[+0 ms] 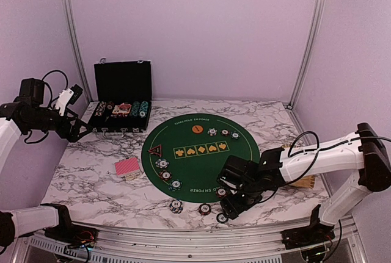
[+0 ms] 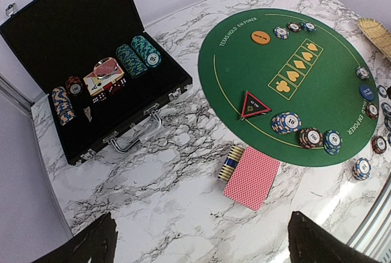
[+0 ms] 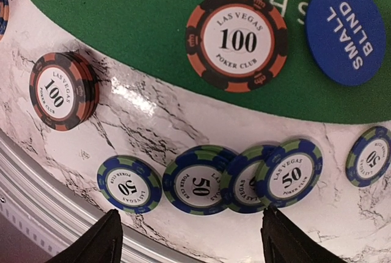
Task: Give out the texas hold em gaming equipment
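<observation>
Several blue-green 50 chips [image 3: 200,179] lie overlapping in a row on the marble, just off the green mat [image 3: 122,7]. My right gripper [image 3: 195,241] hovers low over them, open, its fingers at the near edge of the row and nothing held. A red-black 100 chip [image 3: 236,40] and the blue small-blind button [image 3: 346,33] lie on the mat. A short stack of 100 chips [image 3: 60,91] stands to the left. My left gripper [image 2: 201,248] hangs open above bare marble, short of the red-backed cards [image 2: 252,177]. The triangular marker [image 2: 255,104] and orange button [image 2: 260,36] are on the mat.
The open black chip case [image 2: 91,31] holds chip rows at the back left. A wicker basket [image 2: 379,34] sits at the right edge, partly behind the right arm. More chip stacks [image 2: 287,122] line the mat's near rim. The metal table rail [image 3: 36,196] runs close by.
</observation>
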`<control>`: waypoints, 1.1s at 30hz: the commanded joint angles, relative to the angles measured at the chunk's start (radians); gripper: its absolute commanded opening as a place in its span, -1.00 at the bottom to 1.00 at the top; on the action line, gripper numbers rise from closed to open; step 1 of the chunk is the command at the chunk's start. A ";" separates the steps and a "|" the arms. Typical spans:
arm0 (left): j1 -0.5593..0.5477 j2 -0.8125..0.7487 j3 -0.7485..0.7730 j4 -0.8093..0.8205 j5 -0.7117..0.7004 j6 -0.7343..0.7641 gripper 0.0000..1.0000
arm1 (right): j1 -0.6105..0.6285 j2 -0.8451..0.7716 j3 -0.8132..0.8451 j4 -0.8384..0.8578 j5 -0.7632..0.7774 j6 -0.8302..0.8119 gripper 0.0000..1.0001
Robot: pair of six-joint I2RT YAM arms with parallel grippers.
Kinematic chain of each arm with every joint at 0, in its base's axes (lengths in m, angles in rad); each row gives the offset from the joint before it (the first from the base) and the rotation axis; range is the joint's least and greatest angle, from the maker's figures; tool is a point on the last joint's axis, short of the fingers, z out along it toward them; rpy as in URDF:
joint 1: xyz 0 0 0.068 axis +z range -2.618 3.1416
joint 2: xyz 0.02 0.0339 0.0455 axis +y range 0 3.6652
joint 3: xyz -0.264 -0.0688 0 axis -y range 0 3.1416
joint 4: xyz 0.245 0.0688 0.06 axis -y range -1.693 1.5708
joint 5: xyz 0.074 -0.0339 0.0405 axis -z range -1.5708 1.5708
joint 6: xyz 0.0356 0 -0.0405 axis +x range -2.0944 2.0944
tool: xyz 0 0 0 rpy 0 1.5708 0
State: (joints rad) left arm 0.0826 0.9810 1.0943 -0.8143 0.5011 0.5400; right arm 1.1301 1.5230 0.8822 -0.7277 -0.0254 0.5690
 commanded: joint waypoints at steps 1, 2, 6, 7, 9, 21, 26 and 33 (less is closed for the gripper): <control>0.004 -0.004 -0.008 -0.023 0.021 0.006 0.98 | -0.011 -0.010 0.047 -0.022 0.020 -0.016 0.53; 0.003 -0.004 -0.008 -0.023 0.020 0.006 0.98 | -0.015 -0.008 0.044 -0.025 0.021 -0.020 0.53; 0.002 -0.008 -0.008 -0.023 0.017 0.006 0.98 | -0.053 -0.011 0.026 -0.038 0.067 -0.027 0.59; 0.004 -0.008 -0.010 -0.023 0.017 0.007 0.98 | -0.070 -0.022 0.017 -0.038 0.068 -0.030 0.60; 0.004 -0.008 -0.010 -0.023 0.016 0.008 0.98 | -0.104 -0.054 -0.009 -0.026 0.048 -0.033 0.60; 0.003 -0.005 -0.006 -0.022 0.020 0.010 0.98 | -0.124 -0.015 -0.057 0.073 -0.073 -0.044 0.64; 0.004 -0.008 -0.010 -0.023 0.016 0.010 0.98 | -0.124 0.030 -0.043 0.068 -0.038 -0.052 0.64; 0.004 -0.011 -0.009 -0.023 0.009 0.012 0.98 | -0.124 0.077 -0.021 0.067 -0.001 -0.064 0.60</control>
State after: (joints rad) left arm 0.0826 0.9810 1.0943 -0.8146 0.5007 0.5426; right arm 1.0069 1.5547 0.8528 -0.6712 -0.0521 0.5194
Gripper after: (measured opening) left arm 0.989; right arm 0.809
